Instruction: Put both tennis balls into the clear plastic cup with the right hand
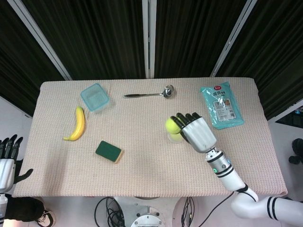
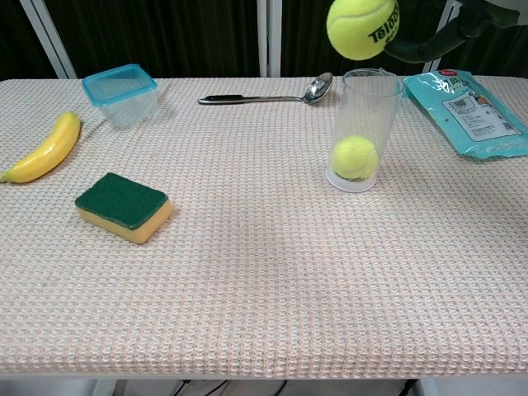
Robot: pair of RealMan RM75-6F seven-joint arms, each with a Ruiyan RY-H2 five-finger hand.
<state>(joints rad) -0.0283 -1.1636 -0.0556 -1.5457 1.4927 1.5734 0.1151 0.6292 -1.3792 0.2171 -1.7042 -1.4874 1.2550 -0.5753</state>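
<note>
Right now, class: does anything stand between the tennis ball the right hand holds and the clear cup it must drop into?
Nothing visible does. The held tennis ball hangs in the right hand above the clear plastic cup's open mouth; another tennis ball sits at its bottom.

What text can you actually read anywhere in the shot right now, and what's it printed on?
"Teloo..." in dark letters on the raised tennis ball held by the right robot hand; the rest of the word curves out of sight.
Teal packet: red logo and a white label with print, all too small to read.
Tennis ball in the clear plastic cup: dark marking low on it, too small to read.
Nothing else bears text.
</note>
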